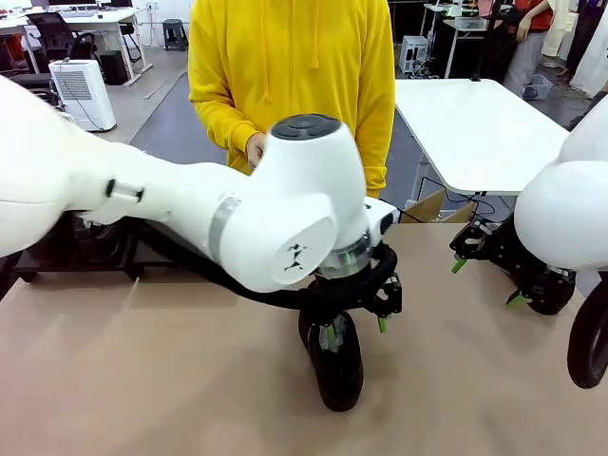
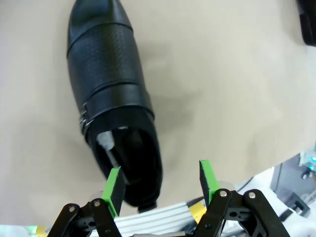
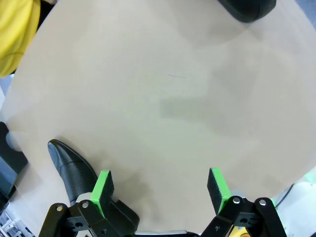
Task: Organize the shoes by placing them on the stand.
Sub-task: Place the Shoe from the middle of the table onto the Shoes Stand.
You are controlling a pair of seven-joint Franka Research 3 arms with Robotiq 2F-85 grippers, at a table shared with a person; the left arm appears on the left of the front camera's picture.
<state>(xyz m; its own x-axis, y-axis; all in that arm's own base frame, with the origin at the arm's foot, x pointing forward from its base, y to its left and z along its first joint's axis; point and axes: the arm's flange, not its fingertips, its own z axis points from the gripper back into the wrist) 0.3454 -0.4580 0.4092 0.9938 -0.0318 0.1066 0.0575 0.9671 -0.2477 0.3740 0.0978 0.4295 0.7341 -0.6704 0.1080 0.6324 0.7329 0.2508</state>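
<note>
- Front: L gripper (image 1: 356, 328) is down over a shoe (image 1: 337, 366), mid tabletop (image 1: 142, 380), toward the near edge. R gripper (image 1: 486, 282) hangs near the far-right corner. 2nd shoe (image 1: 591, 347) is by the right edge.
- L wrist: L gripper (image 2: 160, 177) jaws fairly wide, not clamped. One pad (image 2: 114, 187) is over the shoe (image 2: 108, 89) opening, w/ the heel rim between the pads.
- R wrist: R gripper (image 3: 160, 185) jaws wide over bare tabletop. A black shoe (image 3: 74, 170) is just beside one pad (image 3: 102, 190).

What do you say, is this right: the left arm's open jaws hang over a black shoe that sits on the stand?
Not quite: the black shoe lies on the bare tan table, not on the stand; the left wrist view shows it. The rest holds.
</note>
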